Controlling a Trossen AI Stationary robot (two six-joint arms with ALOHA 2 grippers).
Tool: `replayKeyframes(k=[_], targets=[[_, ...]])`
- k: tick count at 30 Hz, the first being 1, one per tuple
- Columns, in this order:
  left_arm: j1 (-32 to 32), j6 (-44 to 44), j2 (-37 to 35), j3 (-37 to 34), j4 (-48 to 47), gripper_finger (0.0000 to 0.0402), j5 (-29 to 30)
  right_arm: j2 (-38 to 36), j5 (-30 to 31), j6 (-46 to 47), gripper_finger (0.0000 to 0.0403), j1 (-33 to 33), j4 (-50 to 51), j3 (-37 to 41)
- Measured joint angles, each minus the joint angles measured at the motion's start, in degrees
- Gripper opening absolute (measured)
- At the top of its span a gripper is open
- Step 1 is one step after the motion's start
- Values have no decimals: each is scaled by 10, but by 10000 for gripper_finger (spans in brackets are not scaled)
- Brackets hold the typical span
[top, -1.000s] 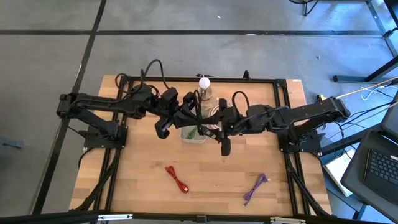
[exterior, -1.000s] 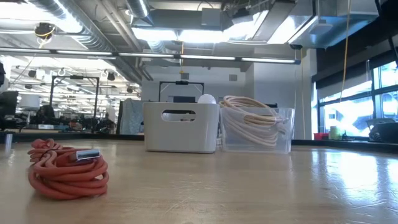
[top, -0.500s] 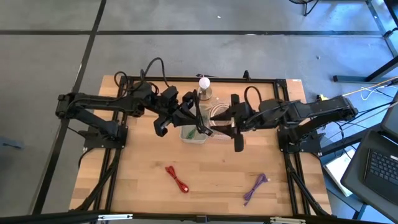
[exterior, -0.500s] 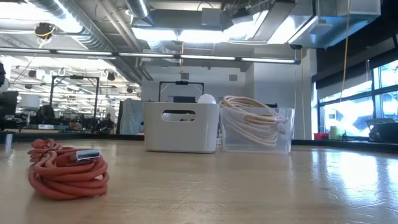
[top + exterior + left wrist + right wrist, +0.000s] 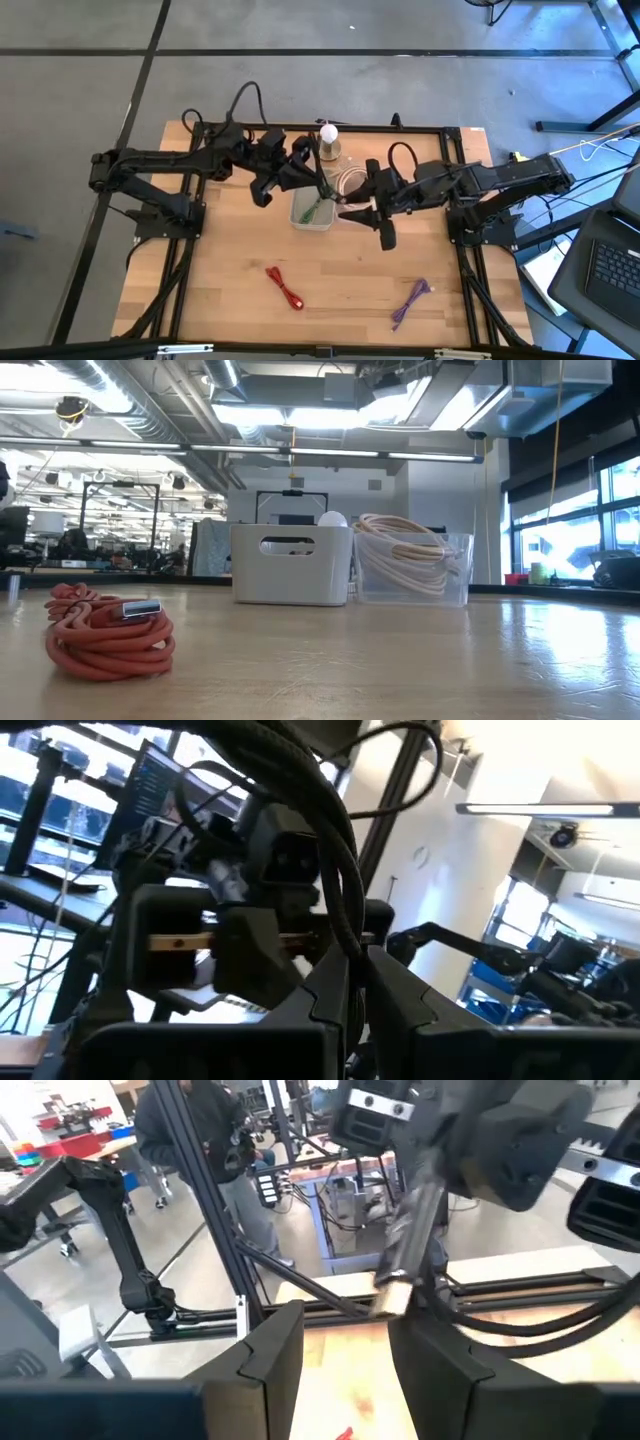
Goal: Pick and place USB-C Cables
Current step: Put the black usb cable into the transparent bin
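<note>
My left gripper [image 5: 310, 178] [image 5: 352, 992] hovers above the white bin [image 5: 311, 215] and is shut on a black braided cable [image 5: 320, 810]. A green cable [image 5: 318, 208] lies inside that bin. Cream-white coils [image 5: 350, 184] [image 5: 405, 555] fill the clear bin [image 5: 455, 575] beside it. My right gripper [image 5: 352, 204] [image 5: 345, 1342] is open, over the clear bin's right side, holding nothing. The red bundle [image 5: 286, 287] [image 5: 105, 632] and the purple bundle [image 5: 410, 303] lie flat on the near part of the table. My left gripper pinches the black braided cable between its two fingers at a stretch [image 5: 352, 982] near one end of the loop. The cable rises from the fingers in a wide arc [image 5: 300, 790], lifted clear of the table. The high view hides the place of contact under the arm.
A white ball on a round metal base [image 5: 328, 138] stands behind the bins near the table's far edge. A black frame [image 5: 455, 180] runs along the table's sides. The near half of the wooden table [image 5: 340, 270] holds only the red and purple bundles.
My right gripper has drawn back from over the clear bin toward the table's right edge. My left gripper has moved slightly toward the far edge, away from the white bin, uncovering the green cable in it.
</note>
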State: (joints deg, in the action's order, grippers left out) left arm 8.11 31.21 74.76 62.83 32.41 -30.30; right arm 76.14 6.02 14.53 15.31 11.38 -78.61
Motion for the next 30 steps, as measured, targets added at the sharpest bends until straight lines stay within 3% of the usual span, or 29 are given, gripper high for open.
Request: replayKeyframes(k=[30], targets=[[-19,21,1,0,52,15,6,45,4,-77,152,-15,-68,1]])
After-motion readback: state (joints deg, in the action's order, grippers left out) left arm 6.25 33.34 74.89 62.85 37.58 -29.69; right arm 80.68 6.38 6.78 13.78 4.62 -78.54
